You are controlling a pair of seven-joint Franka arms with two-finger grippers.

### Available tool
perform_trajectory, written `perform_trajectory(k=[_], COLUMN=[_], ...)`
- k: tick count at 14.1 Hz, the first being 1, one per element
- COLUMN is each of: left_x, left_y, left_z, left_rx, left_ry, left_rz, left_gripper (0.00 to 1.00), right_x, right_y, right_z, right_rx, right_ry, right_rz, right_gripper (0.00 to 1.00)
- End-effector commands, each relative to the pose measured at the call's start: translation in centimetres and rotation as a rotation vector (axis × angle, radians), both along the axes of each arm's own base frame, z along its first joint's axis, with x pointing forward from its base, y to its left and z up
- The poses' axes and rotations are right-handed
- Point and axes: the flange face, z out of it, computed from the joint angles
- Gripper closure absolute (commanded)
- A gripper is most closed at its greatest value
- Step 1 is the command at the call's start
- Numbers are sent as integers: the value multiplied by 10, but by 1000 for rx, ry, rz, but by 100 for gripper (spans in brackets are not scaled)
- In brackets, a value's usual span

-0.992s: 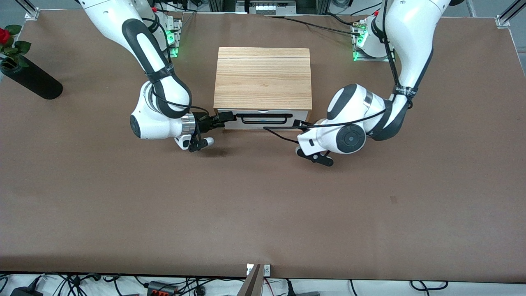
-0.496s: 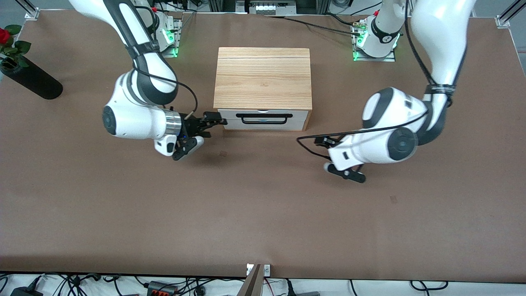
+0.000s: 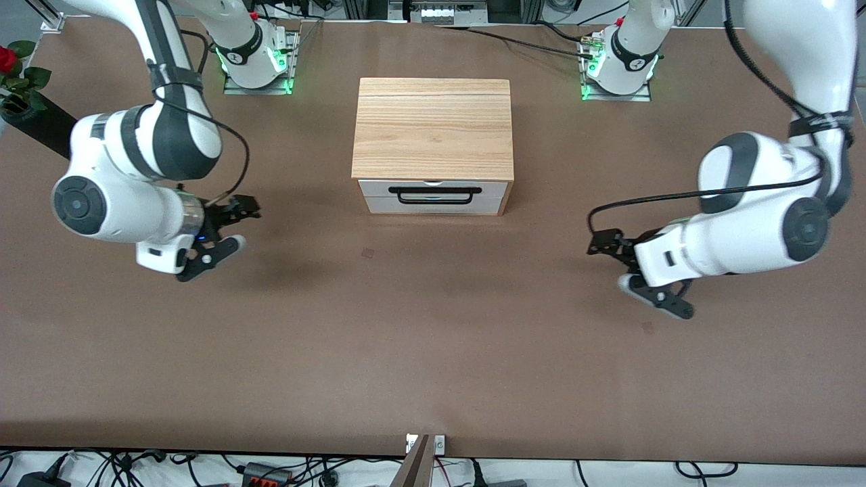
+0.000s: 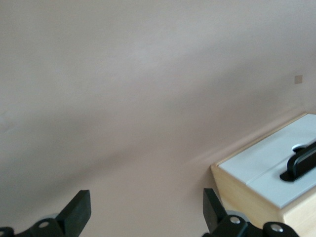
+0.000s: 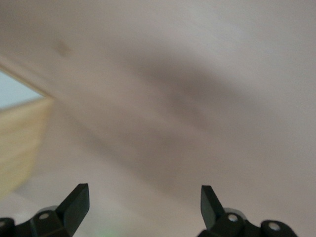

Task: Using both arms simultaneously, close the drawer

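Observation:
The drawer (image 3: 433,197) has a white front panel and a black bar handle (image 3: 434,195). It sits flush in the wooden cabinet box (image 3: 433,128) at the table's middle. My right gripper (image 3: 241,208) is open and empty, high over the table toward the right arm's end, well apart from the drawer. My left gripper (image 3: 606,242) is open and empty, high over the table toward the left arm's end. The left wrist view shows my open left gripper (image 4: 144,207), the drawer front (image 4: 269,165) and the handle (image 4: 301,165). The right wrist view shows my open right gripper (image 5: 142,200) and the cabinet's side (image 5: 19,143).
A black vase (image 3: 47,128) with a red rose (image 3: 7,59) lies at the right arm's end, partly hidden by the right arm. The arm bases (image 3: 254,57) (image 3: 619,64) stand beside the cabinet's back. Brown table (image 3: 433,338) stretches nearer the camera.
Both grippers have drawn away from the drawer's front, each toward its own end of the table. The drawer front has stayed flush in the cabinet.

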Motion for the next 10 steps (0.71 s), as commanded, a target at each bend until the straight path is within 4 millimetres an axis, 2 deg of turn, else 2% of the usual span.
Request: perform_trajectory(k=[1,3,5,7,8,9,10], left_x=[-15,-27,-43,-55,-58,-60,-63], left_y=[40,56,68,71,73,72,70], left_z=[45,82,128,158,160,157,155], left_rx=[90,165,311,388,397,402,390], left_ry=[5,35,-22,-86,-82,-59,-40], left_rz=[56,296,336,334,322,313,311], left_gripper=[0,0,0,0,0,0,0], right_x=[6,9,1,-15,-25,-34,-42], right_y=[-50,-71,-74,-98,-111,-113,-123], right_z=[51,96,151,191,207,207,207], right_rx=[-44,-87,-154,-139,-109,-98,-105], right_ry=[-35,-69,-32,-2,-20,-14,-13], right_rz=[-63,-78,-72,-116,-136,-150,-204], right_gripper=[0,0,0,0,0,0,0])
